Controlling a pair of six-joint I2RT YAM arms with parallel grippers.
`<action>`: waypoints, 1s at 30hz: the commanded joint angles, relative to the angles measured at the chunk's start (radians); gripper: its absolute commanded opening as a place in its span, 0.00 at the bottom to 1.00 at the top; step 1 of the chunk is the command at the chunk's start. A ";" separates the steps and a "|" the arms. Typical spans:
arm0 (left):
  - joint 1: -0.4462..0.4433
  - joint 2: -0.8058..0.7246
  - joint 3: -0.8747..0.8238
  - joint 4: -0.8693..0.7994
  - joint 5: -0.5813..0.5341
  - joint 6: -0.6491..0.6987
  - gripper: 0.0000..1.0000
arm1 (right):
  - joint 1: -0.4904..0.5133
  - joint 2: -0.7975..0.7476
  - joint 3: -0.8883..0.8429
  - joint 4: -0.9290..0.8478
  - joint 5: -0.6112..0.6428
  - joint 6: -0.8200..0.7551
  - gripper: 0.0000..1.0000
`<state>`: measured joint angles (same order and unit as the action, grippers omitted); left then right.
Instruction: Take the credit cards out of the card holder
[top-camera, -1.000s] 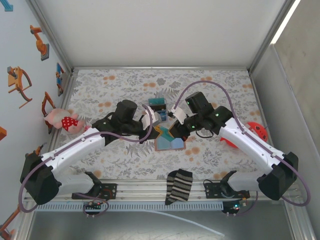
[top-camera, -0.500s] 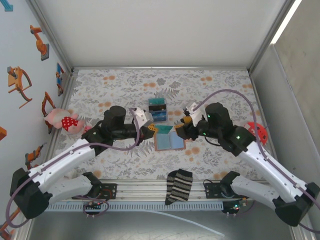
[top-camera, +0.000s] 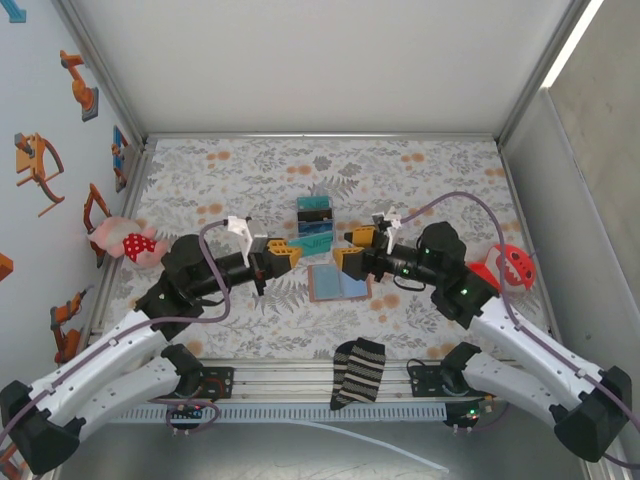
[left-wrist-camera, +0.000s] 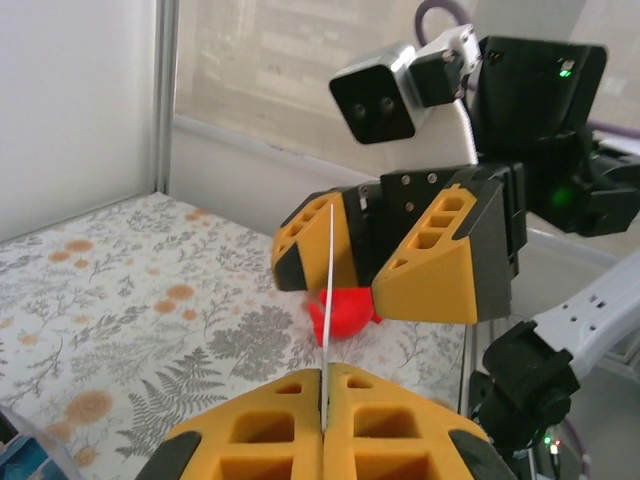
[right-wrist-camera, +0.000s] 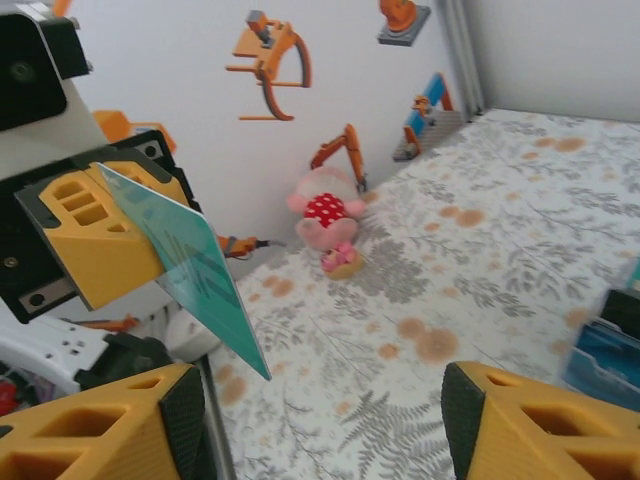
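Note:
The card holder (top-camera: 338, 283) lies open and flat on the floral mat, tan rim around a light-blue inside. Above its far edge hangs a teal credit card (top-camera: 315, 245), and my left gripper (top-camera: 291, 249) is shut on its left end. In the left wrist view the credit card (left-wrist-camera: 328, 290) shows edge-on as a thin white line rising from my left gripper (left-wrist-camera: 325, 372). My right gripper (top-camera: 349, 257) faces it from the right, open, with nothing between its jaws. In the right wrist view the credit card (right-wrist-camera: 190, 265) slants down in front of my right gripper (right-wrist-camera: 320, 420).
A blue-teal-black box (top-camera: 315, 212) stands just beyond the card. A pink plush toy (top-camera: 128, 243) lies at the left wall, a red toy (top-camera: 510, 265) at the right. A striped sock (top-camera: 358, 372) hangs over the near rail.
Both grippers have risen farther from the card holder. The right gripper has opened and let go. The left gripper now holds a teal card up, clear of the holder.

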<state>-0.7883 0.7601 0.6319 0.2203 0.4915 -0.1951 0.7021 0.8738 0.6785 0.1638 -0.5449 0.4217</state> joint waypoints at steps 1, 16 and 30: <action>0.001 -0.015 -0.026 0.086 0.022 -0.081 0.00 | 0.003 0.053 0.046 0.129 -0.123 0.052 0.61; -0.001 0.033 -0.031 0.151 0.042 -0.153 0.00 | 0.004 0.132 0.087 0.225 -0.264 0.094 0.22; 0.002 0.000 0.124 -0.168 -0.004 0.019 0.60 | 0.004 0.037 0.125 -0.080 -0.152 -0.064 0.00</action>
<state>-0.7856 0.7864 0.6758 0.1600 0.5026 -0.2726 0.7036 0.9360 0.7589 0.1768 -0.7315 0.4252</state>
